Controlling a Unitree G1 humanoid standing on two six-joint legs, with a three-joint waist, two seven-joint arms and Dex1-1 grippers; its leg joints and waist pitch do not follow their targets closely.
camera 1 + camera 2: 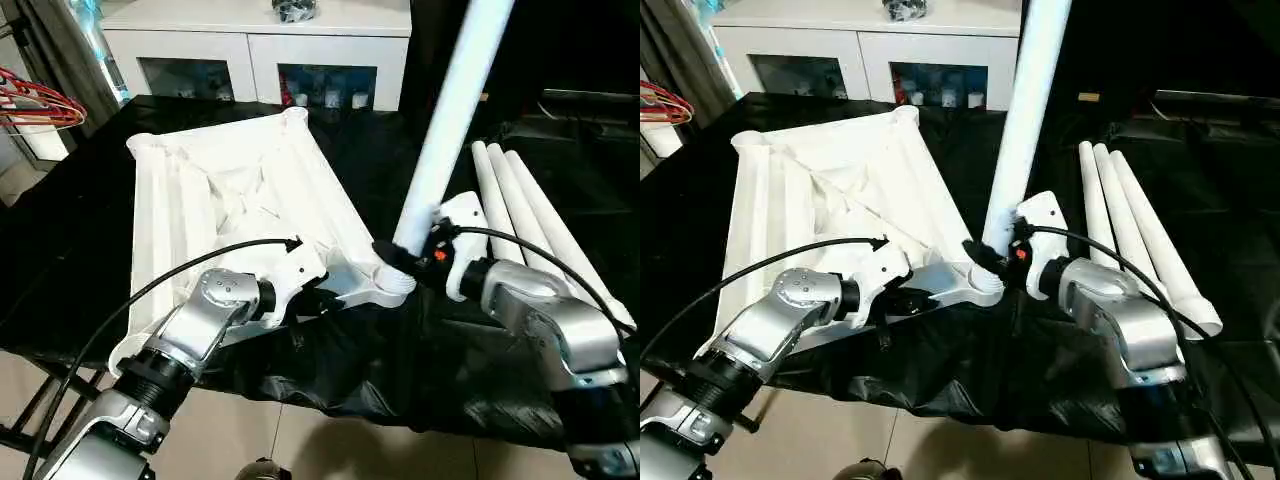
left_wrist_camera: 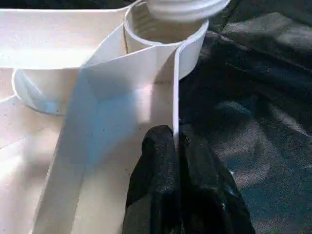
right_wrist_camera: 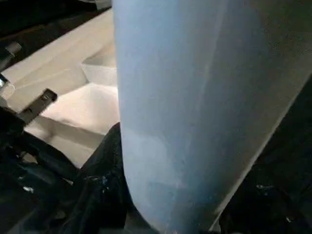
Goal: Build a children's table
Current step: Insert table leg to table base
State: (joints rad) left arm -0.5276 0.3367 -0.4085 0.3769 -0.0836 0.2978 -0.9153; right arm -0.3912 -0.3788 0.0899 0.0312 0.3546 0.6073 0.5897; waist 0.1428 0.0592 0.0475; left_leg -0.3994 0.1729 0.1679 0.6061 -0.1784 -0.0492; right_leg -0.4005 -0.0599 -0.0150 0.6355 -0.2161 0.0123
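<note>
On the left, the white tabletop lay underside up on the black-covered worktop, its ribs and corner sockets showing. The left gripper was pressed together on the thin rim wall of the tabletop near the closest socket, pinching it steady. Just right of that, the right gripper clasped the lower end of one leg, which stood tilted over that socket with its end at the mouth; whether it was seated I cannot tell. Farther right, three spare legs lay side by side on the worktop. So the build looked barely begun: at most one leg going in, three untouched, and the table yet to be turned upright. No brand, label or writing could be read anywhere.
</note>
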